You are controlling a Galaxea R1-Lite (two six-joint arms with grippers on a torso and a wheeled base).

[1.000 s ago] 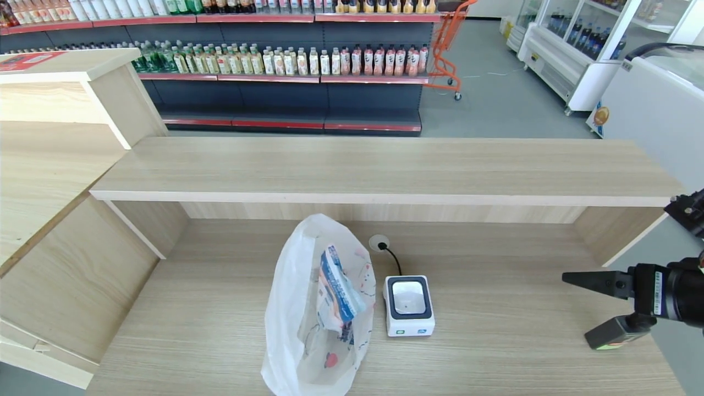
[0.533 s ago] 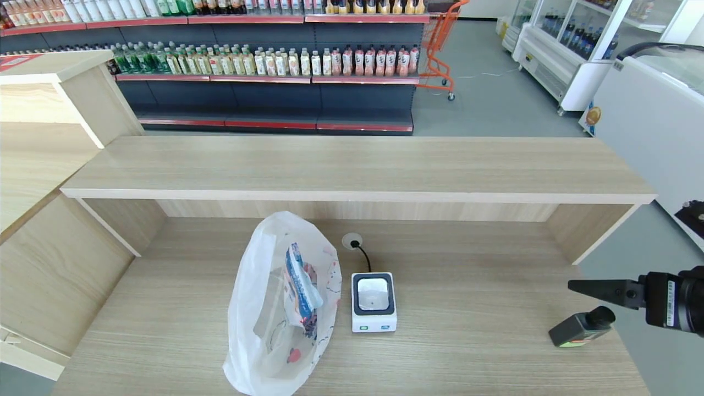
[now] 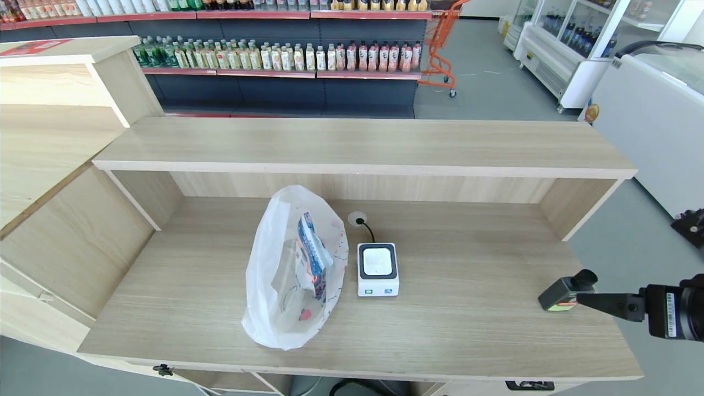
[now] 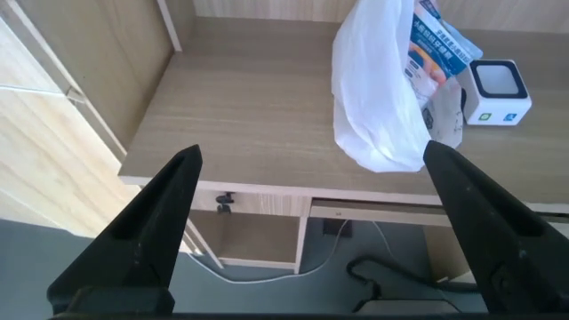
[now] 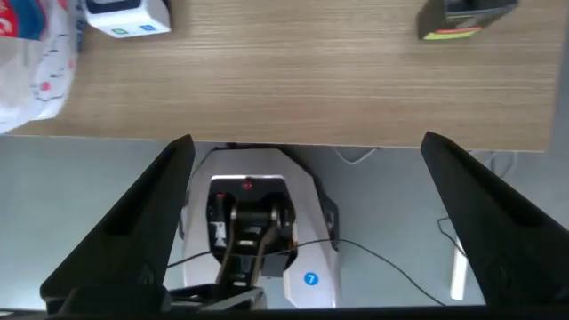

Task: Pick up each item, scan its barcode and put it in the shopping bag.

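Note:
A white plastic shopping bag [image 3: 286, 275] stands on the wooden counter [image 3: 467, 324] with a blue and white packet [image 3: 312, 254] in it. Just right of the bag sits the white barcode scanner [image 3: 378, 269], window facing up. A small dark bottle [image 3: 565, 291] with a green and red label lies near the counter's right end. My right gripper [image 3: 605, 304] is open and empty, level with the bottle on its near side. In the right wrist view that gripper [image 5: 307, 147] hangs off the counter's front edge. My left gripper [image 4: 313, 156] is open and empty, out in front of the counter's left part.
A raised wooden ledge [image 3: 363, 146] runs along the back of the counter, with side walls at both ends. The scanner's cable [image 3: 367, 230] goes into a hole behind it. Drink shelves [image 3: 275, 55] and freezers [image 3: 649, 93] stand beyond.
The head camera has drawn back and the counter's front edge now shows. My right gripper has come back toward the front edge, from beyond the dark bottle to its near side.

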